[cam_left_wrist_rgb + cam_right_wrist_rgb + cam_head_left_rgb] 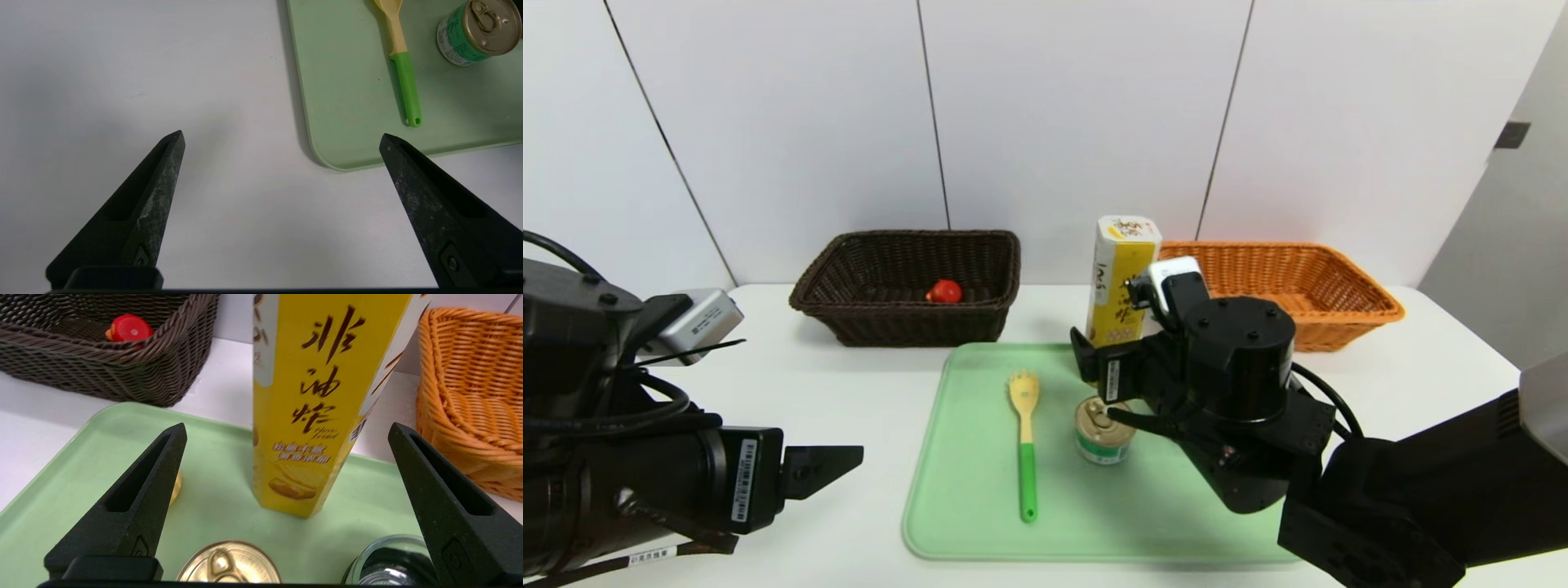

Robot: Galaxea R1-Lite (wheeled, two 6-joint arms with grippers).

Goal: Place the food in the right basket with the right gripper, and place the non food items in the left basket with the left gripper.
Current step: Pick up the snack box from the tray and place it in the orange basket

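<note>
The right gripper [286, 433] is hovering, fingers wide apart, facing the upright yellow carton [1121, 282] on the green tray [964, 490]; next it needs closing in. The left gripper [282, 139] is waiting, fingers spread.

**Carton dead ahead, open bench on the left**

The right tool [286, 430] hangs over the green tray [964, 490] with its fingers spread wide, and the upright yellow carton [314, 404] stands straight ahead, filling the gap between them. Below it, the gold-lidded tin [229, 565] and the dark glass dish [388, 563] sit close together. The orange-tan basket [470, 396] stands just beside the carton; the dark brown basket [102, 371] is well apart on the other side, with bare bench [849, 384] between. The left tool [282, 139], fingers wide apart, is over open bench beside the tray's corner; the green-handled pasta fork [402, 73] lies farther in.
</note>
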